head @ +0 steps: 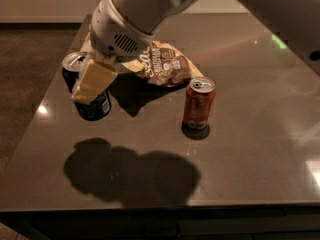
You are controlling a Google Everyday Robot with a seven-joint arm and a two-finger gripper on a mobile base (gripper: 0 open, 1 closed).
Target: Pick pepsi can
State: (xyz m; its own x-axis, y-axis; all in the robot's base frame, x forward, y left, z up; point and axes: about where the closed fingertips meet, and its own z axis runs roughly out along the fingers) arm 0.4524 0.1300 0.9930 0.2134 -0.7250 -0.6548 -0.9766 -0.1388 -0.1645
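Note:
The pepsi can (98, 107) is dark blue with a silver top and sits at the table's left side, leaning slightly. My gripper (84, 86) comes down on it from the upper right. One tan finger (93, 79) lies across the can's front and the other is hidden behind it. The gripper is closed around the can. The can's base looks slightly above the dark table (250, 84), and its shadow falls nearer the front edge.
An orange-red can (199, 104) stands upright at the table's middle. A brown snack bag (167, 64) lies behind it, partly under my arm. The table's left edge is close to the pepsi can. The front edge runs along the bottom.

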